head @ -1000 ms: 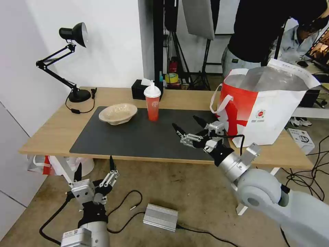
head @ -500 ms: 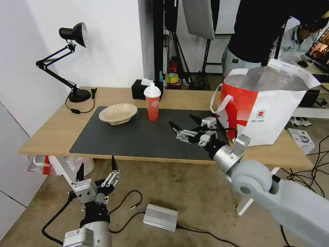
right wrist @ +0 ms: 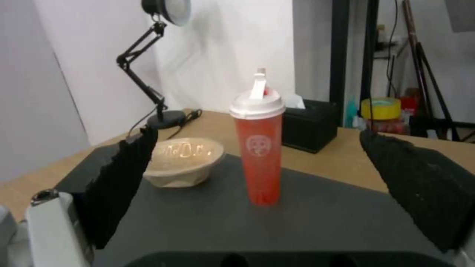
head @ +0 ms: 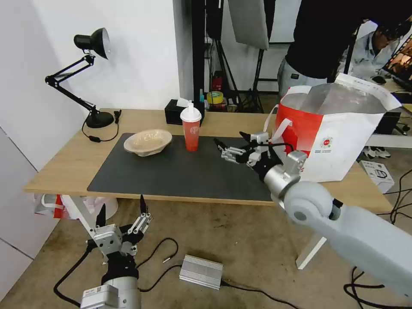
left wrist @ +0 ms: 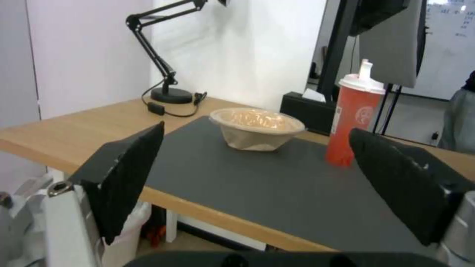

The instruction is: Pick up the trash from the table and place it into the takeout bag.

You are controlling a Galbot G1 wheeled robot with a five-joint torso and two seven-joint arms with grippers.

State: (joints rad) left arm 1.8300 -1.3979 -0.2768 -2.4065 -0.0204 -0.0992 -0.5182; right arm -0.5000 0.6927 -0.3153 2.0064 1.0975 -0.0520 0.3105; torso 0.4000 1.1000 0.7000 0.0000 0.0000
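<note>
A red drink cup (head: 191,131) with a white dome lid stands upright on the bench's (head: 64,165) dark mat, beside a shallow beige pulp bowl (head: 147,142). The red-and-white foil-lined takeout bag (head: 334,133) stands open at the bench's right end.

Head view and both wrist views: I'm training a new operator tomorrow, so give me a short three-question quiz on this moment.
1. True or false: the right gripper is shut on the red drink cup.
2. Which lies nearer the desk lamp: A) the beige pulp bowl, B) the takeout bag?
3. Fill in: the left gripper hangs open in front of the near edge of the ____.

Key: 1 false, it is open and apart from the cup; 2 A; 3 table.
</note>
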